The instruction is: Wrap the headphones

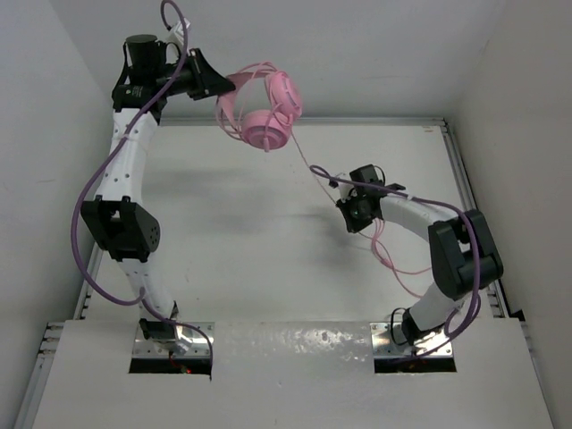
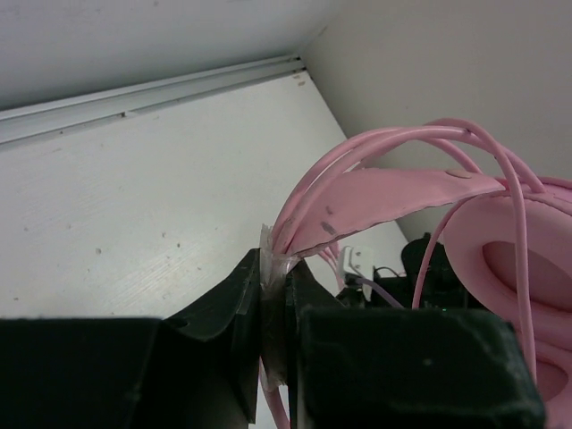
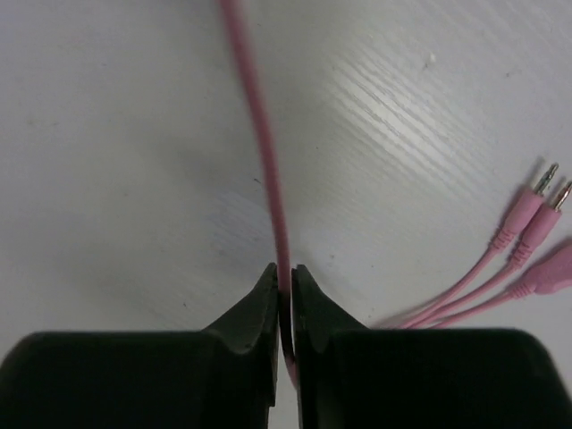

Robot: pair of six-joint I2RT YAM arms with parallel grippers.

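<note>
The pink headphones (image 1: 265, 114) hang in the air at the far edge of the table. My left gripper (image 1: 217, 85) is shut on their thin headband (image 2: 384, 192), with several loops of pink cable pinched alongside. An earcup (image 2: 527, 268) fills the right of the left wrist view. The thin pink cable (image 1: 313, 170) runs down from the earcups to my right gripper (image 1: 344, 204), which is shut on it (image 3: 264, 152) above the table. The slack cable (image 1: 393, 264) loops under the right arm. Its plugs (image 3: 541, 192) lie on the table at the right.
White walls close in the table on the left, far and right sides. A metal rail (image 1: 375, 122) runs along the far edge. Purple arm cables (image 1: 89, 197) hang beside the left arm and over the right forearm (image 1: 402, 195).
</note>
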